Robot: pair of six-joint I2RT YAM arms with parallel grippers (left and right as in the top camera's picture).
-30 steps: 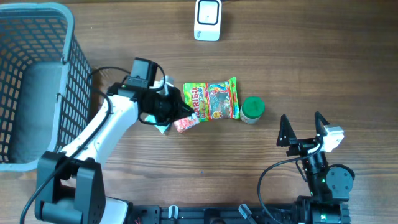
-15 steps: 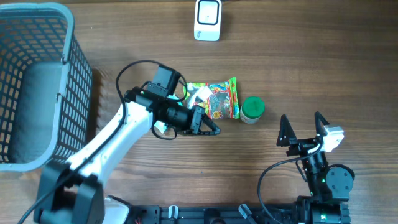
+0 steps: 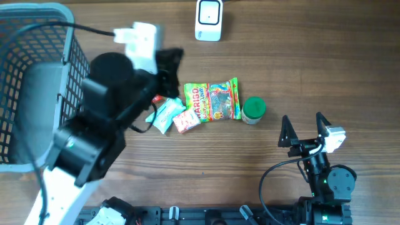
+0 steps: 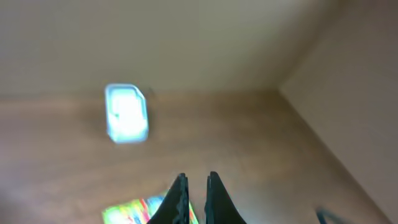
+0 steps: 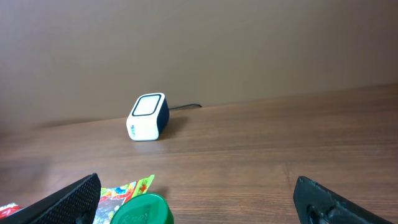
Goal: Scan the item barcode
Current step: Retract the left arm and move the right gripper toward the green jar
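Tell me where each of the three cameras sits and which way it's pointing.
Overhead: fixed above the wooden table, looking straight down at the white barcode scanner, colourful candy bag and grey mesh basket; left arm looms large, right arm sits lower right.
Left wrist: on the raised left arm, facing the scanner, blurred; shut left gripper shows at bottom.
Right wrist: low by the table, facing the scanner; its open right gripper frames the view.
Shared: both wrist views hold scanner and candy bag.
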